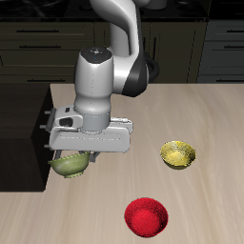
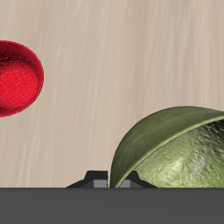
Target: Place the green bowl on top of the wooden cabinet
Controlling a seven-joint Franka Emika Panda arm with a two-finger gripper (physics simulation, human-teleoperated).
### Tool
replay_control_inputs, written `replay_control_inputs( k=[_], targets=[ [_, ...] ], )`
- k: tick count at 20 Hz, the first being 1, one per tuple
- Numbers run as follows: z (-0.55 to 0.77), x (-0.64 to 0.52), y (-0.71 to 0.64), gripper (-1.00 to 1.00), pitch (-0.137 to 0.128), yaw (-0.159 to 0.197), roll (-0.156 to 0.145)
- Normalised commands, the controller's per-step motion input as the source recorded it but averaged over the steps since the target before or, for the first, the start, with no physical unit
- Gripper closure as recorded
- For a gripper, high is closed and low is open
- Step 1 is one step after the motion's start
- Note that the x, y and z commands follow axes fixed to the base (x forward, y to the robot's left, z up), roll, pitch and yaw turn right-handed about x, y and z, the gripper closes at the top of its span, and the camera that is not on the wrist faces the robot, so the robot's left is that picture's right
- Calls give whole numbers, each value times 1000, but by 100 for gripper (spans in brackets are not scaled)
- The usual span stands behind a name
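Observation:
The green bowl (image 1: 69, 164) is olive with a mottled yellowish inside. It hangs tilted from my gripper (image 1: 78, 152), just in front of the wooden cabinet (image 1: 24, 119), a dark boxy cabinet with silver handles at the table's edge. The bowl sits lower than the cabinet's top. In the wrist view the green bowl (image 2: 175, 149) is close up and tilted, its rim between the jaws of my gripper (image 2: 114, 179), with the table well below it. The gripper is shut on the bowl's rim. The fingers are mostly hidden under the hand in the exterior view.
A yellow bowl (image 1: 177, 152) stands on the table, away from the cabinet. A red bowl (image 1: 147, 216) stands near the table's front edge and also shows in the wrist view (image 2: 17, 77). Dark kitchen cabinetry runs along the back.

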Motion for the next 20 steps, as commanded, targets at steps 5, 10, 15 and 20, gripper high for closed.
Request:
replay_control_inputs(
  k=[5,10,15,20],
  targets=[
    [373,-133,-87,100,-41,4,-9],
    [492,-190,-57,100,-55,8,-8],
    [334,-142,-59,100,-30,-13,3],
    [417,-256,29,100,-35,-10,33]
  ],
)
